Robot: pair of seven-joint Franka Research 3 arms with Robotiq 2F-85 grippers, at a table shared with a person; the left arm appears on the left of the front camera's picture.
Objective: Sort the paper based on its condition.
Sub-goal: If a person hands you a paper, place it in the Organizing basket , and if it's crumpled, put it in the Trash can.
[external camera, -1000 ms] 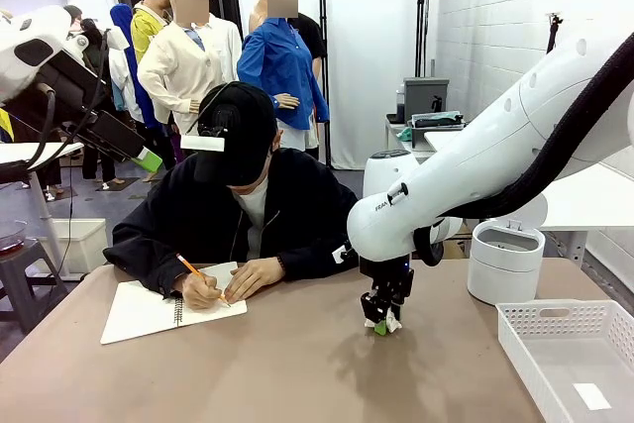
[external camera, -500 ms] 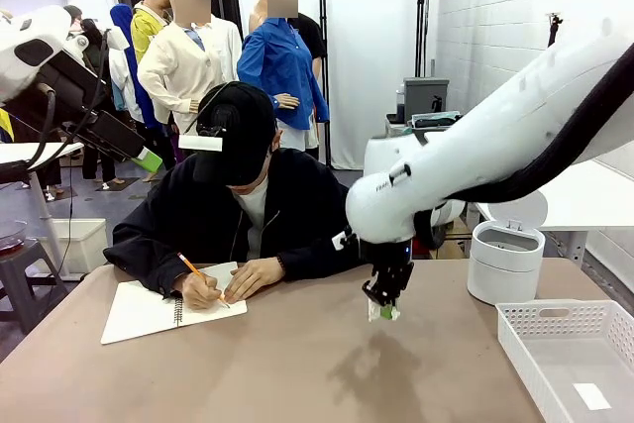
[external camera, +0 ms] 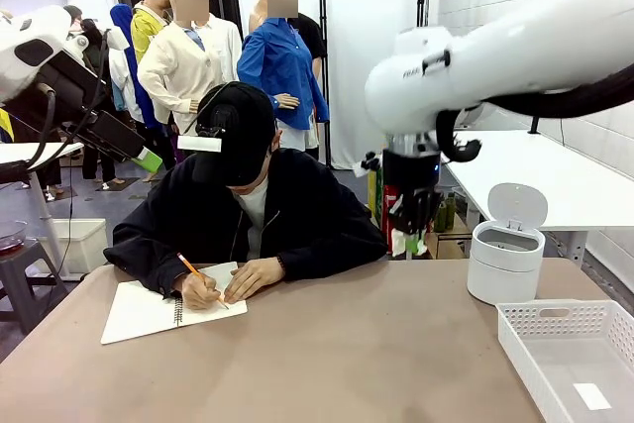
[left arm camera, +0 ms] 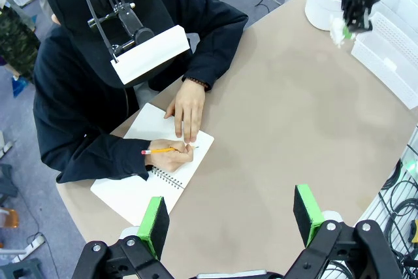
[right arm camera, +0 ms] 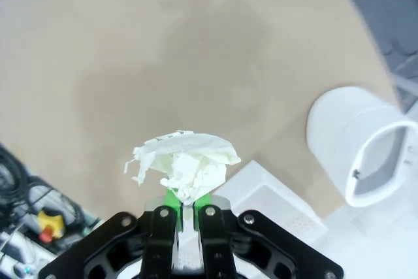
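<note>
A crumpled white paper is pinched between the green pads of my right gripper, which is shut on it. In the front view that gripper hangs high above the table, left of the white bin, with the paper at its tip. In the left wrist view the same paper shows at top right. My left gripper is open, high above the table, with nothing between its fingers. The person writes with a pencil in a spiral notebook.
A white lattice basket stands at the table's right edge with a small flat slip in it. The round white bin has its lid tipped open. The person's arms rest on the table's far left part.
My right gripper closed on the crumpled paper at the table's middle, then lifted it high and a little right, toward the bin. The person keeps writing.
</note>
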